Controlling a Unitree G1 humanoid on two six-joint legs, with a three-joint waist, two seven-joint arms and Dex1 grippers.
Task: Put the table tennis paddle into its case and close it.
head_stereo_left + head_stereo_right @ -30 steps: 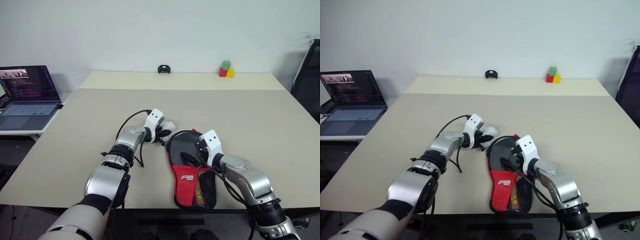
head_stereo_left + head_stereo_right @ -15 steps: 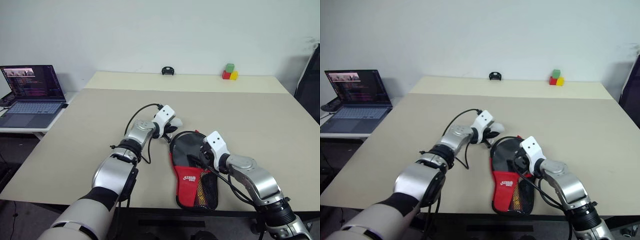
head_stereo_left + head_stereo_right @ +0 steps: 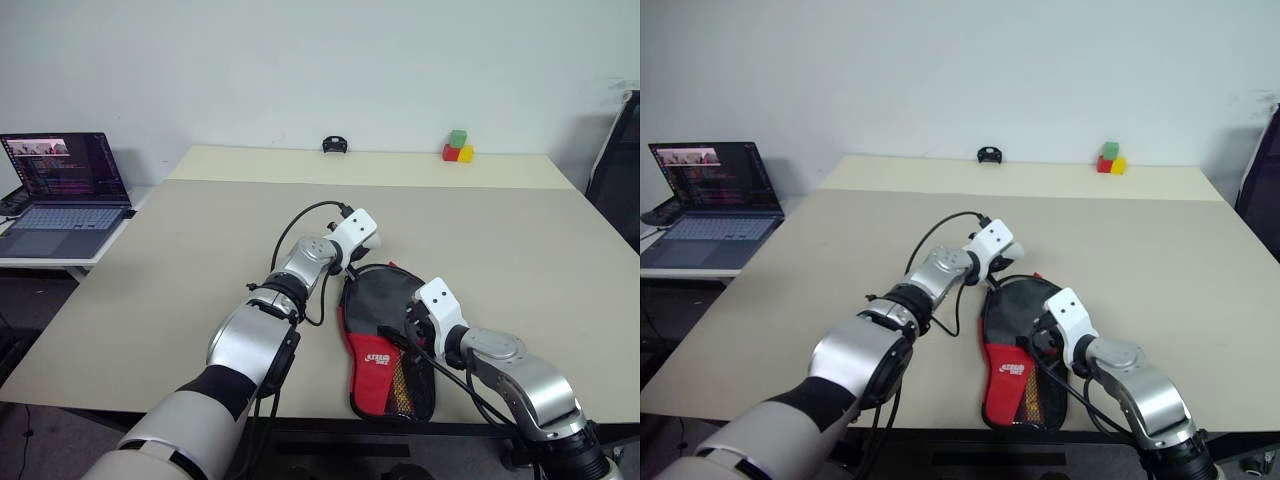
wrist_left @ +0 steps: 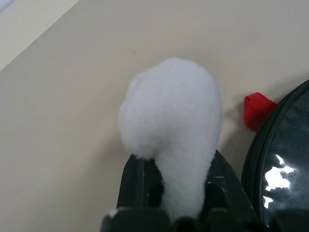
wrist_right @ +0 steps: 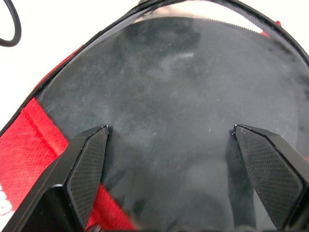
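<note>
On table point(image 3: 520, 240), left gripper point(image 3: 352, 262), clenched on white object point(image 4: 170, 126), has shifted right toward case point(image 3: 385, 335); right gripper point(image 5: 176, 181) spread, retracted.

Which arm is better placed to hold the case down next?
Right. Its end effector is open directly over the case and its black face. The left end effector is shut on a white lump beside the far rim.

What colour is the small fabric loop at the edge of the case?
Red; the loop sticks out beside the black case, clearest in the left wrist view.
</note>
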